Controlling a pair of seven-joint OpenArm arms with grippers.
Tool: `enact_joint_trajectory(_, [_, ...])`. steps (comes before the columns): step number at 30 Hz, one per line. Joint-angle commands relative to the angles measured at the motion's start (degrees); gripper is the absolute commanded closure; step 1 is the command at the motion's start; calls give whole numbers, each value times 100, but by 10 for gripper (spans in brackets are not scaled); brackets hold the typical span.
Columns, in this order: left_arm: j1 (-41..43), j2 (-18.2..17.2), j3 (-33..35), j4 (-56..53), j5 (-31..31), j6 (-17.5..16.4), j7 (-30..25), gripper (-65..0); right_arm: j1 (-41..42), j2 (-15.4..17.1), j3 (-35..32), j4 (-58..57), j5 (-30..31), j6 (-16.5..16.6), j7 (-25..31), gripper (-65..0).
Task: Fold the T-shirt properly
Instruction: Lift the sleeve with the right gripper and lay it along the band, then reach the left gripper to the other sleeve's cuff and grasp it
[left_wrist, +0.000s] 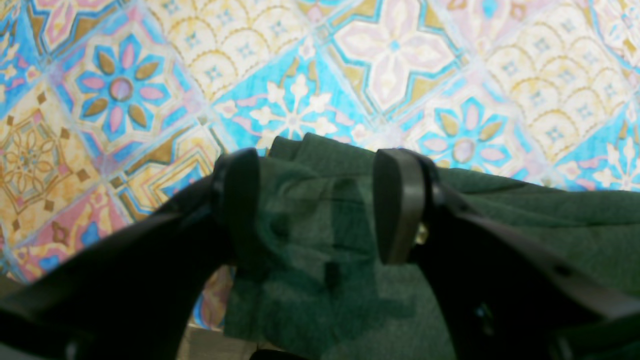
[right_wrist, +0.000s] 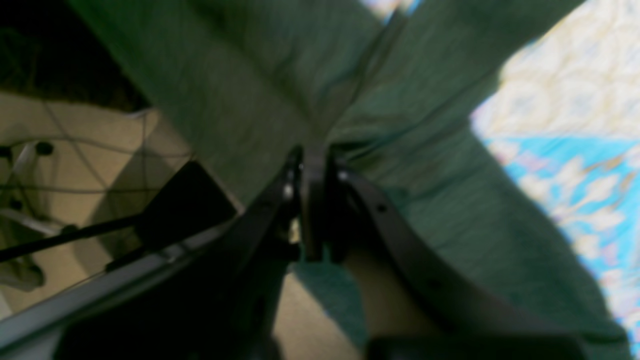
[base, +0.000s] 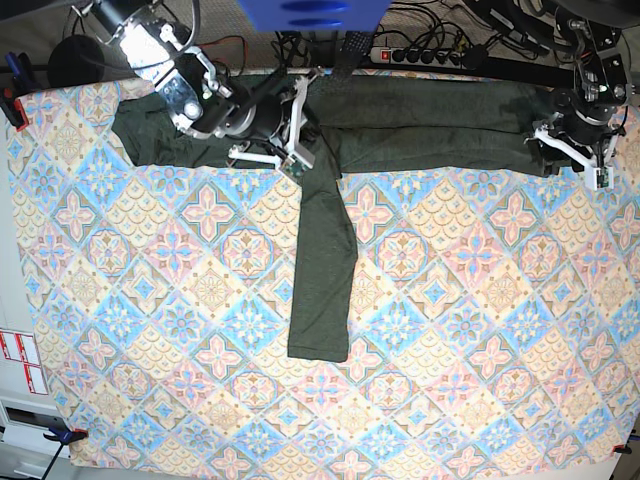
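Note:
The dark olive-green T-shirt lies stretched along the far edge of the patterned table, with one long sleeve running down toward the middle. My right gripper is at the shirt's middle, where that sleeve meets the body. In the right wrist view it is shut on a pinch of the green fabric. My left gripper is at the shirt's right end. In the left wrist view it is open, its fingers straddling the shirt's edge.
A colourful tile-patterned cloth covers the table. A power strip and cables lie behind the far edge. A red clamp sits at the left edge. The right wrist view shows the floor past the table edge.

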Motion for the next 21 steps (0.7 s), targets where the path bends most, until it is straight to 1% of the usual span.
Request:
enact_joint_trajectory(1, [-80,-78,76,106,-26,-12,-113,-370,37,26,21,118,41,10,-28,-50])
enact_joint_trajectory(4, [-203,-78,164,106,-8,-12,-113,-370,72,26,21,118,32,10,-98,-110])
enact_joint_trajectory(7, [-406,-78,234,106,1,-12,-113,-370,72,26,91,118,14,10,-89,-190])
enact_joint_trajectory(9, [-564,-78,339,106,1,-12,-113,-370,72,26,126,118,-3,2,-80,-220])
enact_joint_trajectory(11, [-766,-78,454,106,1,-4,-113,-371,72,17,355,118,-3,2,-80,-224])
enact_joint_trajectory(17, [-1487,-78,1219,106,10,-4,-104,-371,19,-9,1559,83,-3,2,-72,-224])
enact_joint_trajectory(21, [-2129,-78,2036,62,27,-4,-104,-373,19,-9,2043,83,14,2,-72,-224])
